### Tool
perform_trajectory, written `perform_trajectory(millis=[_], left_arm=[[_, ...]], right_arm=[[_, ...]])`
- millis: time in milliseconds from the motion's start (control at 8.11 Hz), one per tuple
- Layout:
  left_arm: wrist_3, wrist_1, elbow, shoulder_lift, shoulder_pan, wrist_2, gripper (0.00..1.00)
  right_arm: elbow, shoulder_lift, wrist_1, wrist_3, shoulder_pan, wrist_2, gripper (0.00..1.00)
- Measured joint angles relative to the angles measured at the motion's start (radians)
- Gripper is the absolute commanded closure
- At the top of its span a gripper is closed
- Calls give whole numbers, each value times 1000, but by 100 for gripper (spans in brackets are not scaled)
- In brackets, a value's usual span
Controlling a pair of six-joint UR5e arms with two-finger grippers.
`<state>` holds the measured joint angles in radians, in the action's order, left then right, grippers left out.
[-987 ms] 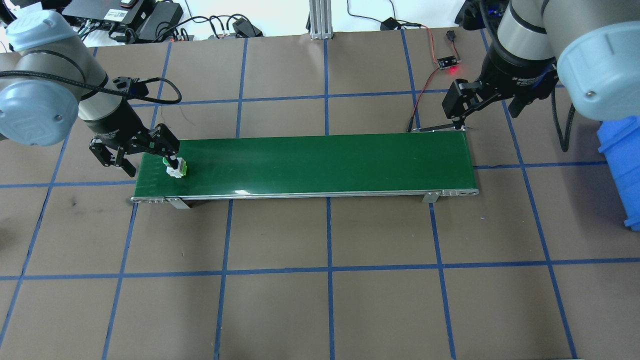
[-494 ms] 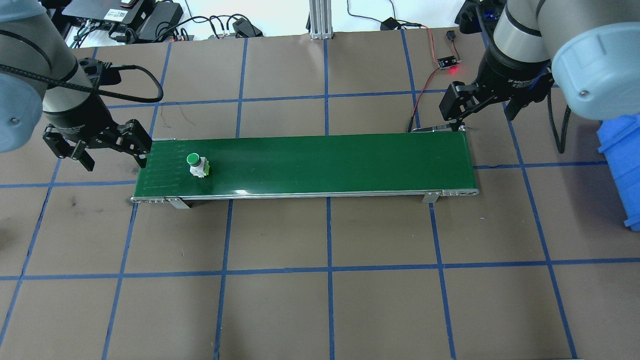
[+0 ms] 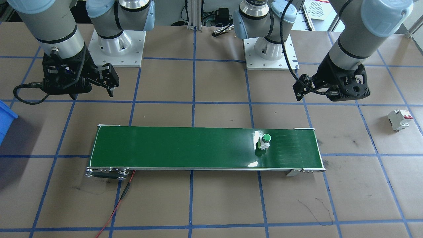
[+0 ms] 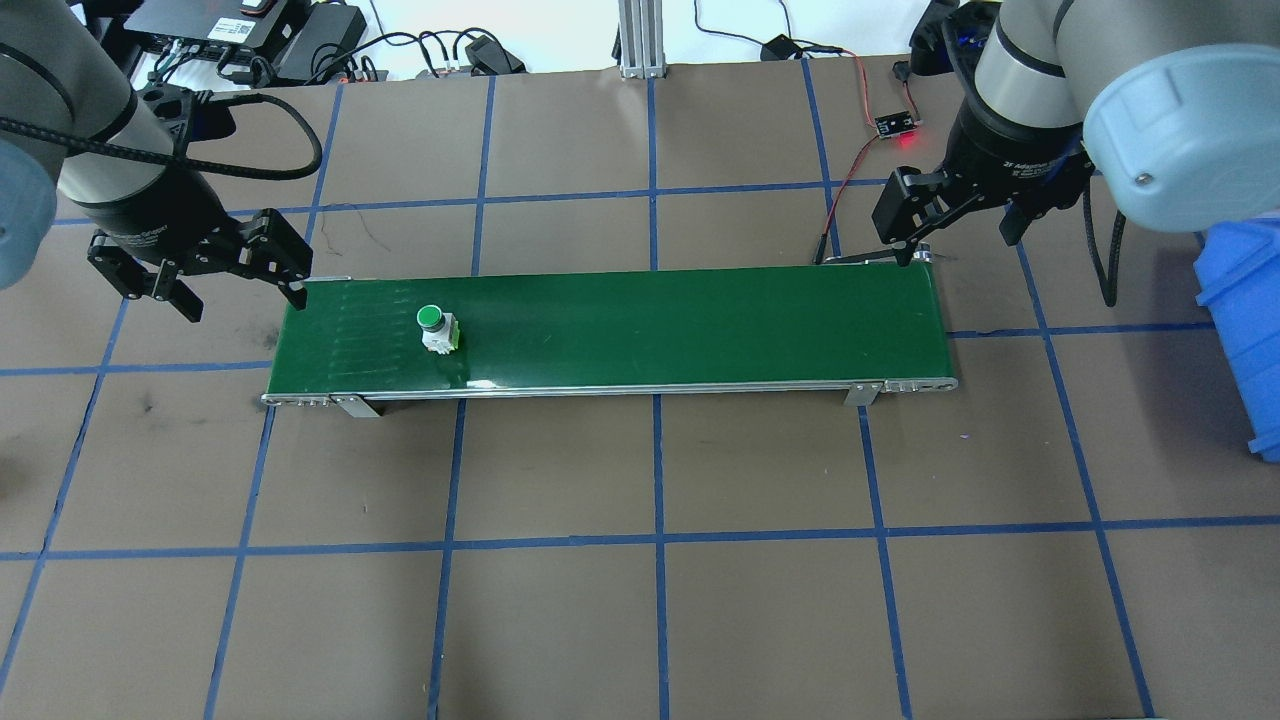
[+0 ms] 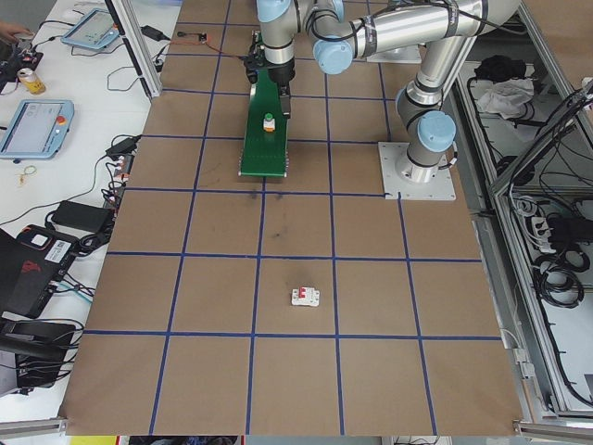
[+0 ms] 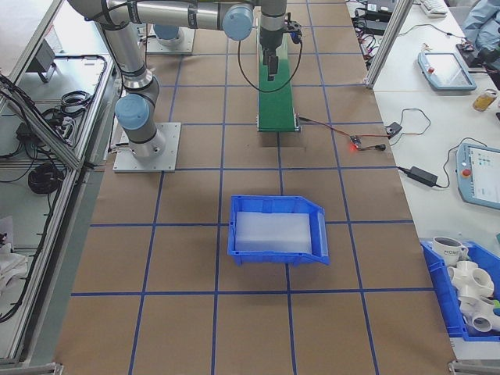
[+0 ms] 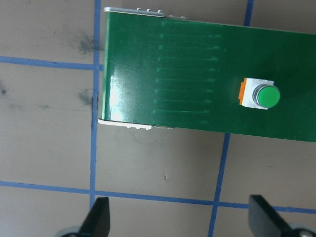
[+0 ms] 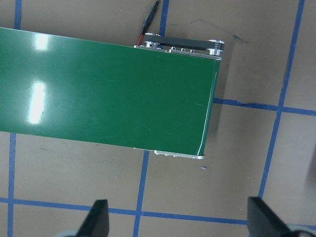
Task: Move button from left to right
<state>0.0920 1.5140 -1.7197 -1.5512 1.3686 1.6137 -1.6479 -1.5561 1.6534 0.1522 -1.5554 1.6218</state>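
Since half a second ago the button (image 4: pixel 432 325) has slid a little rightward along the belt (image 4: pixel 650 330), while the left gripper (image 4: pixel 198 268) has stayed back off the belt's left end, jaws wide and empty. The button stands upright, green cap up, on the left part of the belt, well apart from both grippers. The step in hand looks like transport: the belt carries the button toward the right end. There the right gripper (image 4: pixel 950 205) hovers by the far right corner, also spread wide with nothing in it. Next it probably must wait, then descend around the button's body and close.
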Motion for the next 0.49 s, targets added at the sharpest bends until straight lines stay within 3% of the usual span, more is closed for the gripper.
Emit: perform_trajectory(millis=[494], left_arm=[[-4,-10,6,-11,99,-39,0]], right_arm=[[5,19,4,-4,6,3,0]])
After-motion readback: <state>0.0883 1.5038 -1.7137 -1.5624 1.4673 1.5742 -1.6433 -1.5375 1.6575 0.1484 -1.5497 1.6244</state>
